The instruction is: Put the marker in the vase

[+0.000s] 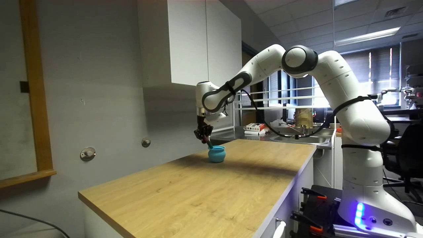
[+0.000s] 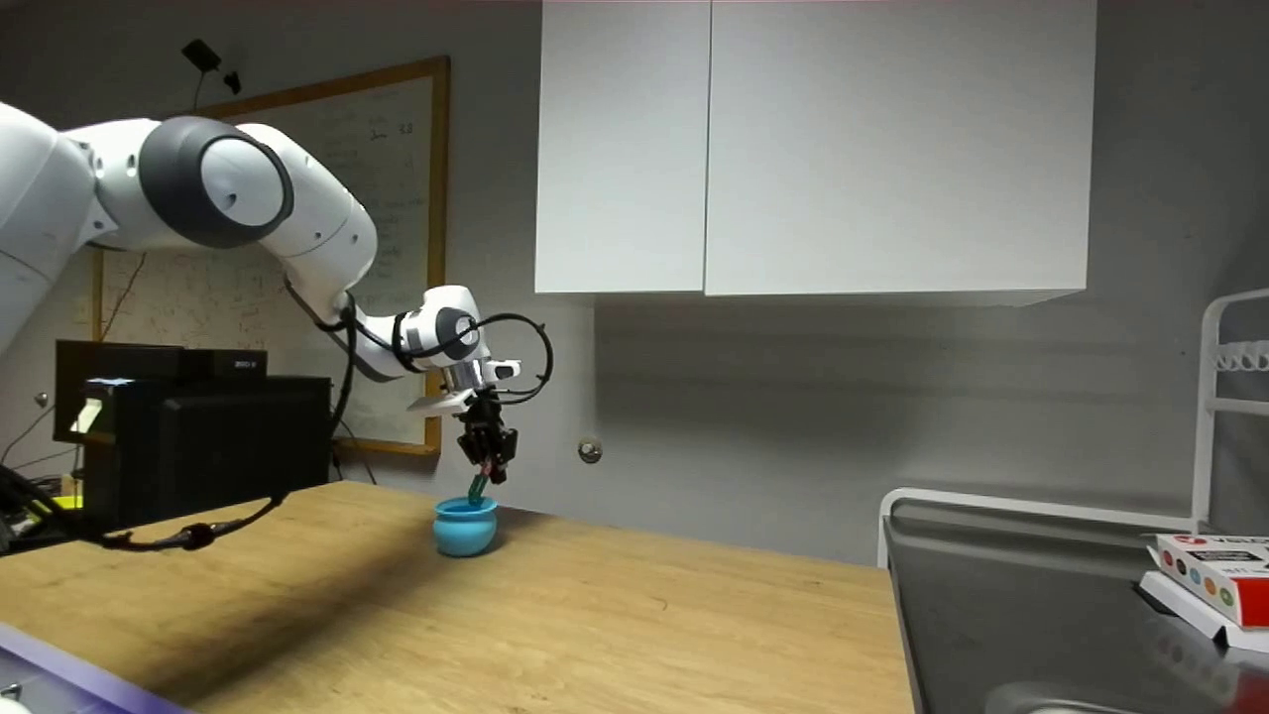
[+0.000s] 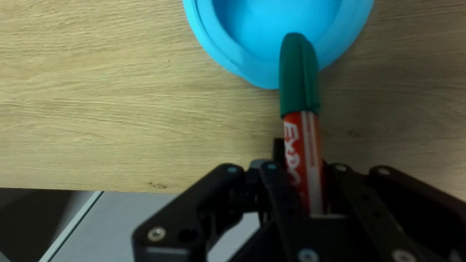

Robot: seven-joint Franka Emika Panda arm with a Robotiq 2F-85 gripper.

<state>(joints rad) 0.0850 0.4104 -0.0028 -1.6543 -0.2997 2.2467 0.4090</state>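
The vase (image 1: 217, 155) is a squat teal-blue pot standing upright on the wooden counter; it also shows in an exterior view (image 2: 464, 531) and at the top of the wrist view (image 3: 251, 67), partly cut off. The marker (image 3: 302, 145) has a red body and a green cap. My gripper (image 3: 301, 160) is shut on the marker's red body, above the vase. The green cap points down, tilted, its tip over the vase's mouth near the rim. The marker (image 2: 478, 487) meets the mouth in both exterior views; how deep its tip reaches, I cannot tell.
The wooden counter (image 1: 185, 195) runs along a grey wall. White cabinets (image 2: 813, 149) hang above it. A grey sink top with a white rack (image 2: 1031, 504) and boxes (image 2: 1214, 570) adjoins the counter. Dark equipment (image 2: 238, 436) stands near the arm.
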